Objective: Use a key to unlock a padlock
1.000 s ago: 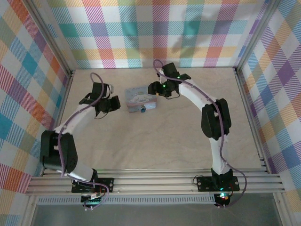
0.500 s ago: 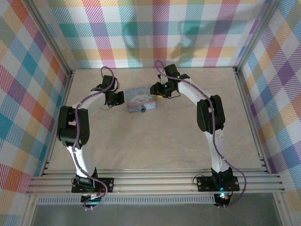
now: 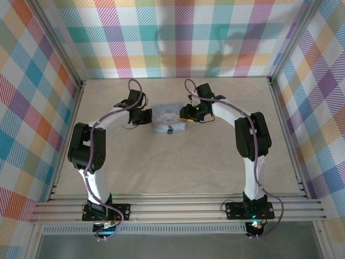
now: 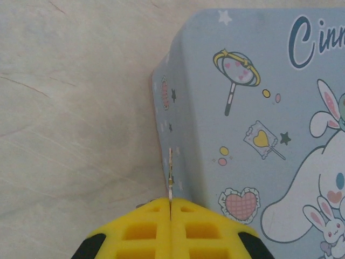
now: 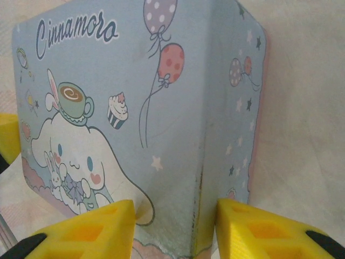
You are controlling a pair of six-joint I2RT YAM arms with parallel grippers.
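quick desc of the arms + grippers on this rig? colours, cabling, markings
Left arm and right arm: white link shells, black joint housings, a purple cable looped along each. Left gripper and right gripper have yellow fingers moulded in a square grid, black behind.

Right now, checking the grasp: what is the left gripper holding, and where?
The left gripper pinches the key by its near end; the rest sticks out.

My left gripper pinches the key at the tin box's left end; my right gripper, fingers spread, straddles its right corner.
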